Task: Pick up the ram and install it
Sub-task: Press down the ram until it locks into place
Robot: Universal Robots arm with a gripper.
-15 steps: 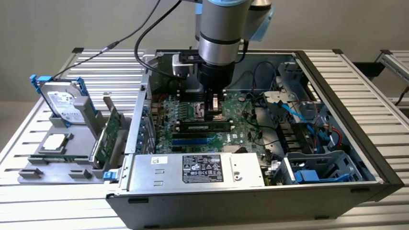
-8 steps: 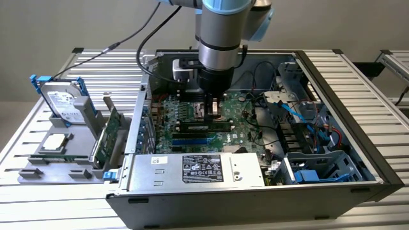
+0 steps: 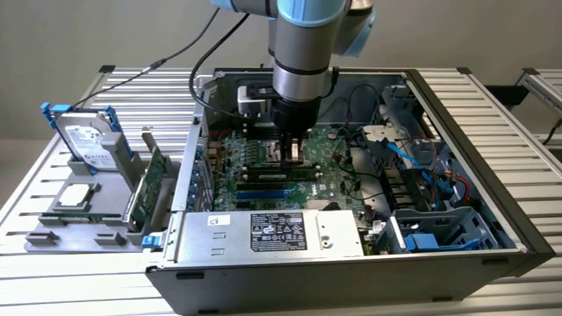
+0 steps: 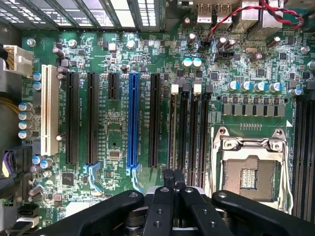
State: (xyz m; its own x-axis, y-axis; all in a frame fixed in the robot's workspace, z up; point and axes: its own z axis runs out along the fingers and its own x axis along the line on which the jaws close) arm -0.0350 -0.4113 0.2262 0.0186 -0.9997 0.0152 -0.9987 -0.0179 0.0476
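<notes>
1. Located: the ram (image 3: 279,176), a slim green stick with dark chips, standing on edge in the row of memory slots (image 3: 276,184) on the motherboard (image 3: 259,151), inside the open computer case (image 3: 491,131) on the slatted bench (image 3: 527,99).
2. Gripper (image 3: 294,160) poised straight down over the stick's upper edge, near the middle of its length. Impossible to tell whether touching or just above.
3. Jaws drawn narrow, fingers nearly together, as seen in the wrist view at the gripper (image 4: 173,178). The thin edge of the stick is not pinched between them.
4. Seen from the wrist: black memory slots (image 4: 189,128) running away from the fingertips, white latch tabs at their far ends, the bare CPU socket (image 4: 248,172) just beside them.
5. Step in hand, judging by this: seating the stick in its slot, late in the task.
6. For doing it well: press straight along the slot walls with no tilt, spread the force along the stick's length, and stop once both latches close.
7. Worth minding: the blue cables (image 3: 399,155) and the CPU socket nearby. Best avoided by any sideways slip.
</notes>
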